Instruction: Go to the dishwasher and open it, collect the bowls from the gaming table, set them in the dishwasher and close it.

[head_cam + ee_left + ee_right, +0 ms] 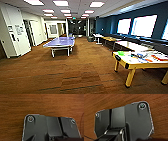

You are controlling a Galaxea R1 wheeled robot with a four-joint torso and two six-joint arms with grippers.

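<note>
Brown carpet [82, 72], gaming table [140, 61] (right side), lengthwise rightward

Each wrist carries a wide dark grey plate [37, 127] with rounded, pale-edged corners and round silvery fittings [30, 118]; a thin dark cable [87, 137], perhaps, trails beside the right one.

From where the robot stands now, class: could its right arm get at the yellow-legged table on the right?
Probably not: brown carpet lies between the robot and the yellow-legged table, which stands off to the right.

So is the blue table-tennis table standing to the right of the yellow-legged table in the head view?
No, the blue table-tennis table stands left of centre on the brown carpet, while the yellow-legged table is at the right edge.
</note>
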